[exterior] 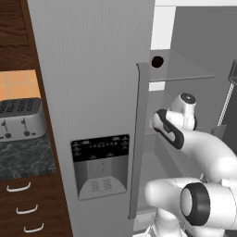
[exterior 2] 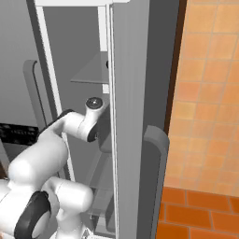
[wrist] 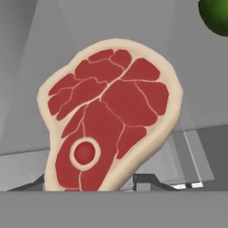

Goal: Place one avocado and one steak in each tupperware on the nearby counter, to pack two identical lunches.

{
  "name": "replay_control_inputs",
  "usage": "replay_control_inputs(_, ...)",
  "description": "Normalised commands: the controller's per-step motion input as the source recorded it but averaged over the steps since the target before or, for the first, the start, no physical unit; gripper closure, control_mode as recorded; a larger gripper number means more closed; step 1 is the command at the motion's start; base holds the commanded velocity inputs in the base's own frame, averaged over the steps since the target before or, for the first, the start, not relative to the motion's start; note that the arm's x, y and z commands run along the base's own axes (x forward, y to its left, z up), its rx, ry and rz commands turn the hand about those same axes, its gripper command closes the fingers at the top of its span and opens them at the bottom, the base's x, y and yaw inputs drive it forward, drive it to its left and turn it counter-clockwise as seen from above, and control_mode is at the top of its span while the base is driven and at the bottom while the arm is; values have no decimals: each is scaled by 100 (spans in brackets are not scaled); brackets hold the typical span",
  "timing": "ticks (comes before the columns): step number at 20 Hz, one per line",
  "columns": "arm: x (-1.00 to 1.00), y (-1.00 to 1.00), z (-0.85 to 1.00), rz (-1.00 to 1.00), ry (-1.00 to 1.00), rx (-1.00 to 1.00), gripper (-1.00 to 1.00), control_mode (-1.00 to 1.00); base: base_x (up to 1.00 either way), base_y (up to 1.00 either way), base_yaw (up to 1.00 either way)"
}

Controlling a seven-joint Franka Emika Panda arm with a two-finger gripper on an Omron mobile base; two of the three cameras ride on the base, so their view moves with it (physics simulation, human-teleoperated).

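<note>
Steak [wrist: 109, 118]: red slab with pale fat edge and round bone, centre of the hand view, its lower edge between the two dark fingertips [wrist: 149, 181]. Gripper [wrist: 95, 186]: jaws part-spread around the steak's bottom; a firm pinch cannot be told.

Avocado [wrist: 216, 15]: green, rounded, upper right corner of the hand view.

Fridge door [exterior: 92, 92]: grey, with dispenser panel.

Toaster [exterior: 21, 118]: left edge of the left base view, on the counter [exterior: 23, 157].

Grey fridge [exterior: 92, 92], toaster [exterior: 21, 119], orange tiled wall [exterior 2: 210, 93]
</note>
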Motion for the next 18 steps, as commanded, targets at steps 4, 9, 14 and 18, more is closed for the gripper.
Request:
replay_control_inputs(4,-87,0,61,0,8,-1,100,-100,0,0,0)
replay_control_inputs(9,-84,0,56,0,4,0,100,-100,0,0,0)
replay_control_inputs(14,-63,-1,58,0,7,0,100,-100,0,0,0)
replay_control_inputs(18,-50,0,19,0,4,0,100,-100,0,0,0)
